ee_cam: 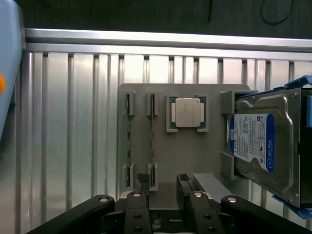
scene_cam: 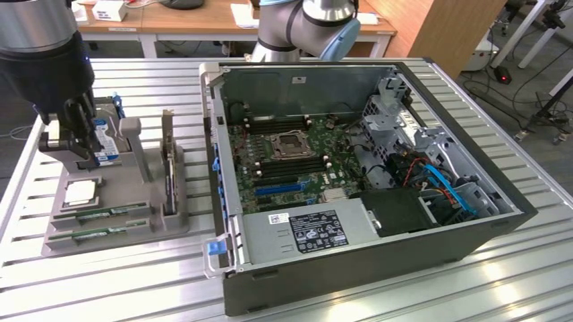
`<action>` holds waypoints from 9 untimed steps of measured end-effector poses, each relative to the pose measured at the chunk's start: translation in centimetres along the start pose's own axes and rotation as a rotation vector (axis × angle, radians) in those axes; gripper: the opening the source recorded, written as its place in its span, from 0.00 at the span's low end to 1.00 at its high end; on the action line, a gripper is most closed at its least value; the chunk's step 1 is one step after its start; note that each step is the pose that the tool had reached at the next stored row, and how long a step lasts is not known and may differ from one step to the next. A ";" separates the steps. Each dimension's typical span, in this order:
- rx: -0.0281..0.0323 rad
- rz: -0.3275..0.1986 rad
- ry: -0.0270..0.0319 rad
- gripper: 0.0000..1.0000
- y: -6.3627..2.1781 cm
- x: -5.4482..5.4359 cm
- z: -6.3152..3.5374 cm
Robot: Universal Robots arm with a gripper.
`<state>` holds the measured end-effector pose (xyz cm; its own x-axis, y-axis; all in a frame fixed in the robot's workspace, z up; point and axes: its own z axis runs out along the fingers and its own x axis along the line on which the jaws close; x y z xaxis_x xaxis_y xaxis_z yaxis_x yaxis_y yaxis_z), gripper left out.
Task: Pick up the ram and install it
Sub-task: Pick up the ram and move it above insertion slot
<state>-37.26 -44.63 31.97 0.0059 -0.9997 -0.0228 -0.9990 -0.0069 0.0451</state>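
Slatted metal table (scene_cam: 134,282) holds your grey tray (ee_cam: 165,161); your arm (scene_cam: 36,40) hangs straight down over it, gripper (ee_cam: 163,179) part open and empty, near the ram (ee_cam: 152,136).

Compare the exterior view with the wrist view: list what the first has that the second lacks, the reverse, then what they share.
The exterior view adds the open computer case with its motherboard, beside the grey holder. The wrist view adds the gap between the gripper's open fingers, near the holder's edge. Both have the holder, its two ram sticks lying in their slots, the processor, the hard drive and the slatted table.
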 end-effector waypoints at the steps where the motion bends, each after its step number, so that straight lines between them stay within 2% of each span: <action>1: 0.0001 0.000 0.0000 0.35 0.00 0.0 0.08; 9: 0.0001 0.000 0.0000 0.35 -0.03 0.0 0.66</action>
<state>-37.26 -44.63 31.31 0.0059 -0.9997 -0.0229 -0.9990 -0.0069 0.0450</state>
